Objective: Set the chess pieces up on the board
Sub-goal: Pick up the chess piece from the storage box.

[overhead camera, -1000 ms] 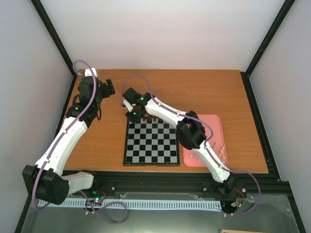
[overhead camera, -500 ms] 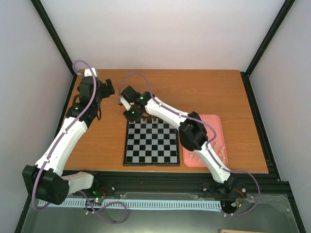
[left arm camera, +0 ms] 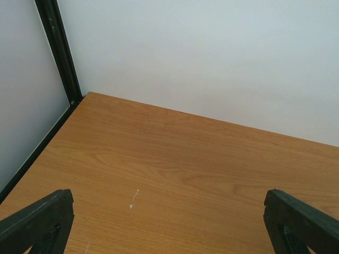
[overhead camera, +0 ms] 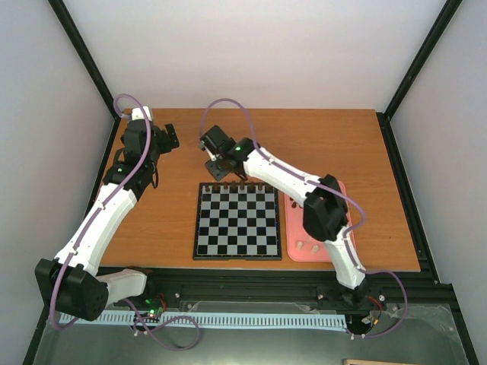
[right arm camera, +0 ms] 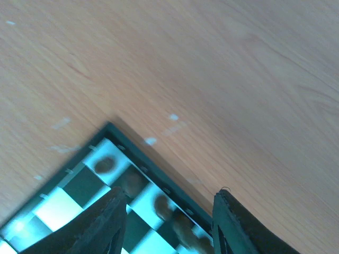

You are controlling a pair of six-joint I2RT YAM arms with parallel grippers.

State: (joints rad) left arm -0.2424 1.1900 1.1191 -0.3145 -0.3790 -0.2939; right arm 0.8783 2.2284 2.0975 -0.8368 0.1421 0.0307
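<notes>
The board (overhead camera: 236, 222) lies flat in the middle of the table. Several dark chess pieces (overhead camera: 245, 185) stand in its far row, blurred in the right wrist view as brown pieces (right arm camera: 105, 164) on the corner squares of the board (right arm camera: 69, 196). My right gripper (overhead camera: 219, 169) hovers over the board's far left corner. In its wrist view, the right gripper (right arm camera: 169, 194) is open and holds nothing. My left gripper (overhead camera: 171, 135) sits at the far left over bare wood. In its own view, the left gripper (left arm camera: 167, 197) is open wide and empty.
A pink tray (overhead camera: 295, 211) with pale pieces (overhead camera: 306, 245) lies right of the board, partly hidden by the right arm. Black frame posts (left arm camera: 58, 50) and white walls close the table's far and side edges.
My right gripper has opened and has risen and drawn back a little to the right from the board's far left corner. The left arm has not moved.
</notes>
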